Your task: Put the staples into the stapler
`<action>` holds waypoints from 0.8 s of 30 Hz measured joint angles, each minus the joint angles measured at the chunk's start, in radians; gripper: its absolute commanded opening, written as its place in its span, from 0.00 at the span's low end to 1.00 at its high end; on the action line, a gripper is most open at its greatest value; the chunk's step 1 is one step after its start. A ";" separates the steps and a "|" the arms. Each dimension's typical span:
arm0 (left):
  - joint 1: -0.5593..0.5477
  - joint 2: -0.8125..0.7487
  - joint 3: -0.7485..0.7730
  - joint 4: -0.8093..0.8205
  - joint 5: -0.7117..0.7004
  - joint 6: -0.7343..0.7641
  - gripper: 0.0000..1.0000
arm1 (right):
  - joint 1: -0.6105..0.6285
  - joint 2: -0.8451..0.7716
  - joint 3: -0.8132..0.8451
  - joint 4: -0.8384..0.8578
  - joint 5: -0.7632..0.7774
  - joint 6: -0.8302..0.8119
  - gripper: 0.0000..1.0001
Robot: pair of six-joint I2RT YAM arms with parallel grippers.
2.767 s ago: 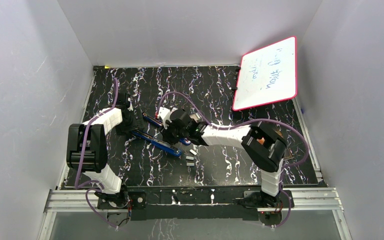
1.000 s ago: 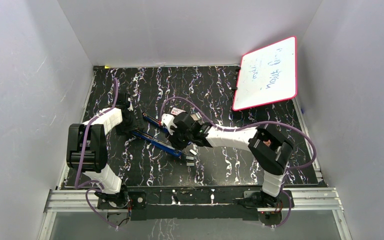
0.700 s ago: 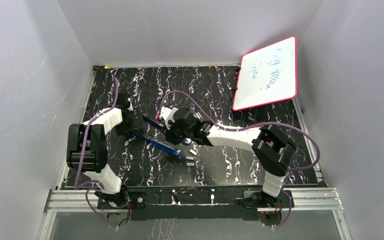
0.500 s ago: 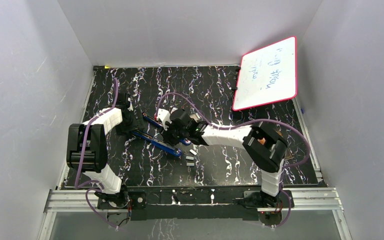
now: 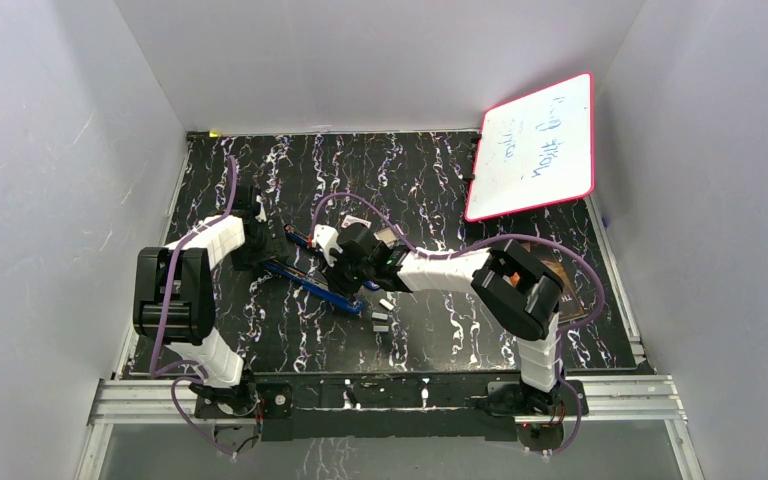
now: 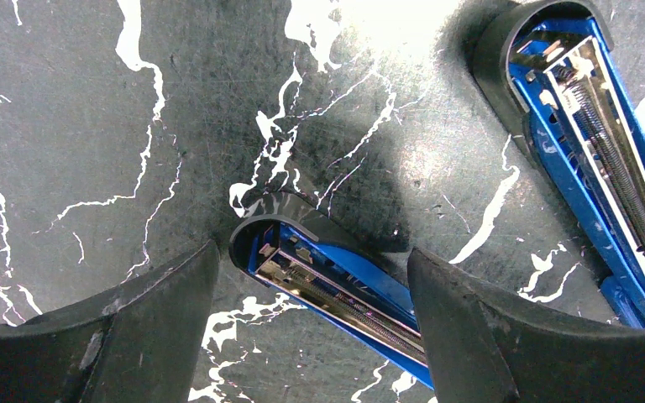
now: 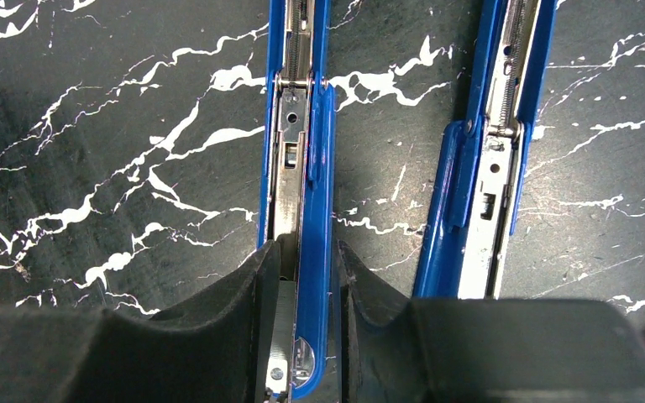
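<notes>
Two blue staplers lie opened up side by side. My left gripper (image 6: 312, 252) stands wide open astride the rounded rear end of one stapler (image 6: 336, 281), with a gap on each side. The right gripper (image 7: 309, 252) straddles the front end of the same stapler (image 7: 319, 168), jaws narrowly apart, and a ribbed silver strip of staples (image 7: 284, 319) lies in the channel between them. The other stapler (image 7: 487, 168) lies just to its right. Loose staples (image 5: 380, 321) rest on the mat in front of the staplers.
A red-edged whiteboard (image 5: 535, 150) leans at the back right. A small red-and-white box (image 5: 357, 221) sits just behind the right gripper (image 5: 348, 275). White walls close in the black marbled mat (image 5: 440, 330) on three sides.
The right gripper has slid a little leftward along one stapler and the right arm's elbow has swung. The staplers and the left arm have stayed put.
</notes>
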 measured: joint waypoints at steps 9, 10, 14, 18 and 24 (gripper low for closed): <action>0.000 0.000 0.000 0.000 0.000 0.000 0.81 | 0.000 0.004 0.000 -0.004 0.012 -0.002 0.36; 0.000 0.001 0.001 0.000 0.000 0.000 0.81 | 0.000 0.004 0.000 -0.005 0.015 -0.003 0.36; 0.000 0.002 0.002 -0.001 0.000 0.001 0.81 | 0.003 0.002 0.000 -0.010 0.027 -0.011 0.36; 0.000 0.002 0.003 -0.001 0.000 0.000 0.81 | 0.006 -0.015 -0.005 -0.040 0.046 -0.029 0.36; 0.000 0.002 0.003 -0.001 0.000 0.000 0.81 | 0.006 -0.063 -0.041 -0.094 0.050 -0.040 0.36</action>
